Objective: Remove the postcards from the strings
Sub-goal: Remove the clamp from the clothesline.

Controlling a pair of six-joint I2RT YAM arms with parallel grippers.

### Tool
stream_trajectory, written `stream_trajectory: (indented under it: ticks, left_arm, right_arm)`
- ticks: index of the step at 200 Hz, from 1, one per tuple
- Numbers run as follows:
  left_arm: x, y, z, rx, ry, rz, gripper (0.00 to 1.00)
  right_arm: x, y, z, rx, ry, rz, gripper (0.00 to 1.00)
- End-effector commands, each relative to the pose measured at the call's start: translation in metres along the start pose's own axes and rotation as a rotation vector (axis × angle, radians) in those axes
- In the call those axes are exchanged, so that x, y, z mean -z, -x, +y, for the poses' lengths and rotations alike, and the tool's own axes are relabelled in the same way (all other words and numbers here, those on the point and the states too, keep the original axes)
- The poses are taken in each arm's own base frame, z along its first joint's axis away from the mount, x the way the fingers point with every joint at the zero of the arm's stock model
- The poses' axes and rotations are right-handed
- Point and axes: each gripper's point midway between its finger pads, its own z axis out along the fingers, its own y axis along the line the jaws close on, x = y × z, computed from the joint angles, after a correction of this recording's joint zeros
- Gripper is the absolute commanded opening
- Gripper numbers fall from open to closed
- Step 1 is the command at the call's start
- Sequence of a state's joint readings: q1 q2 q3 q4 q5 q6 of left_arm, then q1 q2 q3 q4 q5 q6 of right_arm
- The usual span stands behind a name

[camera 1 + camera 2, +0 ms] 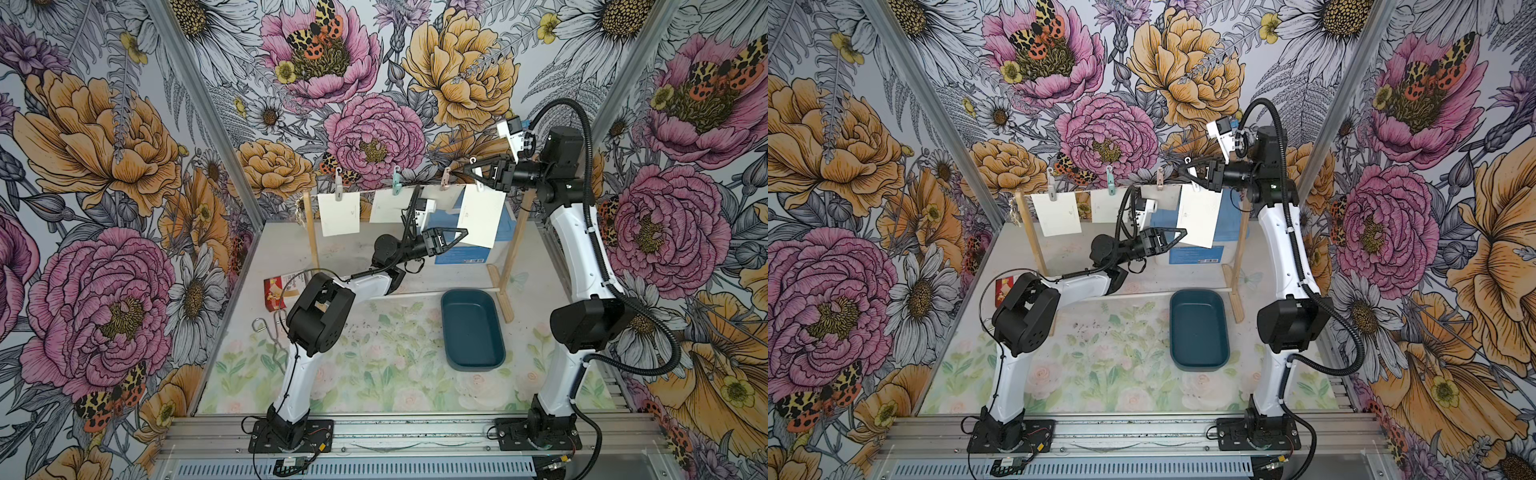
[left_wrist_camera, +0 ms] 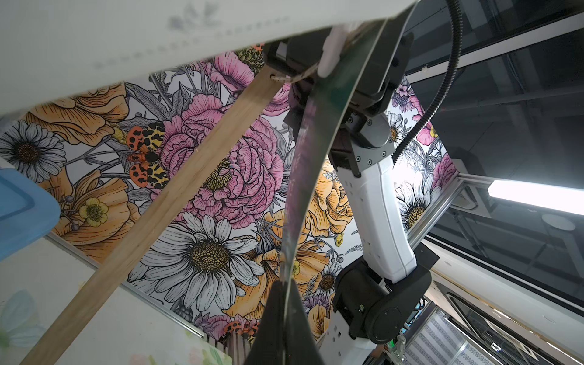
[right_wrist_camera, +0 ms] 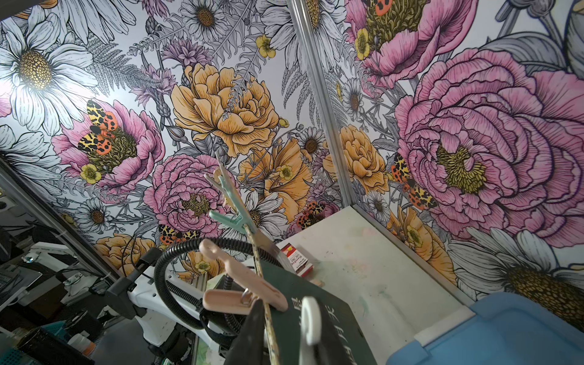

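Several white postcards hang from pastel clothespins on the string [image 1: 361, 192] between two wooden posts. My left gripper [image 1: 461, 235] [image 1: 1181, 235] is shut on the lower corner of the rightmost postcard [image 1: 482, 216] [image 1: 1200, 216]. In the left wrist view that postcard [image 2: 303, 189] shows edge-on, pinched at my left gripper [image 2: 284, 316]. My right gripper [image 1: 471, 168] [image 1: 1187, 170] is at the string above it, shut on the white clothespin [image 3: 311, 319] that pins this postcard. The string [image 3: 268, 300] runs between the right fingers [image 3: 249, 331]. The other postcards [image 1: 338, 212] hang untouched.
A dark teal tray [image 1: 473, 328] lies on the table in front of the right post [image 1: 513, 245]. A blue box [image 1: 478, 251] stands behind the line. A small red box [image 1: 274, 293] and a wire tool [image 1: 266, 328] lie at the left. A thin white rod [image 1: 415, 293] joins the post feet.
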State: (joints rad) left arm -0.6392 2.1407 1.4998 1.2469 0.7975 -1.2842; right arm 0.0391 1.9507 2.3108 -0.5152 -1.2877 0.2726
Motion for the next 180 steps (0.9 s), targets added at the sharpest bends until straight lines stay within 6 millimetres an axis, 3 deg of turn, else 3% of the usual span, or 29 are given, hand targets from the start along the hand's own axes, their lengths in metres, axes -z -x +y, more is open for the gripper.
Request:
stream_trajectory:
  ticks: [1,63,106,180]
  left_arm:
    - [0.000,0.000,-0.010,-0.038,-0.023,-0.023,0.00]
    - [0.007,-0.023,-0.001,-0.021,0.009,-0.030,0.00]
    - [0.018,-0.036,0.004,-0.009,0.045,-0.045,0.00]
    - [0.078,-0.075,0.035,0.065,0.203,-0.089,0.00]
  right_arm:
    - [0.004,0.022,0.022,0.056,-0.041,-0.030,0.05]
    - [0.013,0.043,0.019,0.107,-0.189,-0.087,0.03]
    - [0.020,0.054,0.028,0.135,-0.246,-0.119,0.03]
    - [0.034,0.043,0.052,0.153,-0.324,-0.121,0.02]
